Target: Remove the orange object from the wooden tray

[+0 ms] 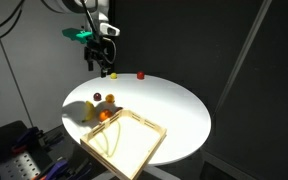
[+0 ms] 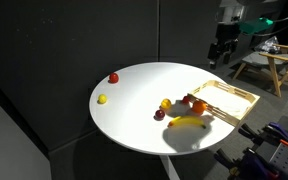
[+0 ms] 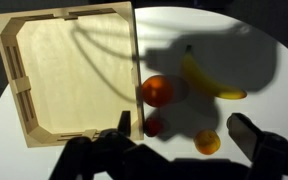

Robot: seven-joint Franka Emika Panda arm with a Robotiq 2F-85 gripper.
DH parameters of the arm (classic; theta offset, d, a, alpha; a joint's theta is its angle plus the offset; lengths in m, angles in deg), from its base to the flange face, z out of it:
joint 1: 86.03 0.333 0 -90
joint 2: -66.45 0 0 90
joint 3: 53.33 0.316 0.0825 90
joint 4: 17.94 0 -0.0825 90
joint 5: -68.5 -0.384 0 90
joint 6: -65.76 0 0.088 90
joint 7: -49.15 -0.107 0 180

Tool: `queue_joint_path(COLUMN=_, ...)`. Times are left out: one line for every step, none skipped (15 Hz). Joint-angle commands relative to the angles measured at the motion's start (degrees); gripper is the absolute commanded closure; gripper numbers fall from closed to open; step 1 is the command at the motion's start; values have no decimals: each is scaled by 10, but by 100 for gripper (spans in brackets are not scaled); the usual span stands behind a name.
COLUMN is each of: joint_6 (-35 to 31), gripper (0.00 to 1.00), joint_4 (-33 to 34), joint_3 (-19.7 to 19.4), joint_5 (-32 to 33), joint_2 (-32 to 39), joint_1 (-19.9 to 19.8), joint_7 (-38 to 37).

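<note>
The wooden tray [image 3: 74, 80] lies on the round white table, and its flat bottom is bare. It also shows in both exterior views [image 1: 124, 145] [image 2: 229, 97]. The orange object [image 3: 157, 91] is a small reddish-orange round piece on the table, right against the outside of the tray's rim. It also shows in both exterior views [image 1: 104, 115] [image 2: 197, 107]. Its green part does not show clearly. My gripper [image 3: 179, 128] is open and empty, high above the fruit cluster, as both exterior views [image 1: 102, 58] [image 2: 221, 52] show.
A banana [image 3: 209, 80], a plain orange ball [image 3: 207, 143] and a small red piece [image 3: 152, 125] lie next to the orange object. A red ball [image 1: 140, 73] and a small yellow piece [image 1: 114, 74] lie apart near the table's edge.
</note>
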Motion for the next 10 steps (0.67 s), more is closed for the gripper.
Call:
queue_joint_path(joint_6=2, gripper=0, joint_4=-14, joint_3=-3, joint_5=-15, joint_2=-31, joint_1=-7, joint_7=29)
queue_joint_path(joint_6=5, gripper=0, joint_4=-14, joint_3=-3, joint_5=-17, joint_2=-33, joint_1=-8, joint_7=30)
queue_joint_path(joint_6=1, gripper=0, joint_4=-4, joint_3=5, joint_5=-4, joint_2=-13, joint_1=-8, joint_7=9)
queue_joint_path(joint_6=1, gripper=0, joint_4=-4, joint_3=5, joint_5=-4, joint_2=-15, joint_1=-8, joint_7=10)
queue_joint_path(joint_6=1, gripper=0, joint_4=-4, joint_3=5, joint_5=-4, joint_2=-14, joint_1=-8, joint_7=9)
queue_joint_path(joint_6=1, gripper=0, joint_4=-4, joint_3=6, joint_5=-4, joint_2=-12, joint_1=-8, joint_7=9)
queue_joint_path(joint_6=1, gripper=0, joint_4=-4, joint_3=6, joint_5=-4, joint_2=-11, joint_1=-8, joint_7=9)
queue_joint_path(joint_6=1, gripper=0, joint_4=-4, joint_3=6, joint_5=-4, joint_2=-10, joint_1=-8, joint_7=9)
queue_joint_path(joint_6=1, gripper=0, joint_4=-4, joint_3=6, joint_5=-4, joint_2=-10, joint_1=-8, joint_7=9)
queue_joint_path(joint_6=1, gripper=0, joint_4=-4, joint_3=6, joint_5=-4, joint_2=-10, joint_1=-8, joint_7=9)
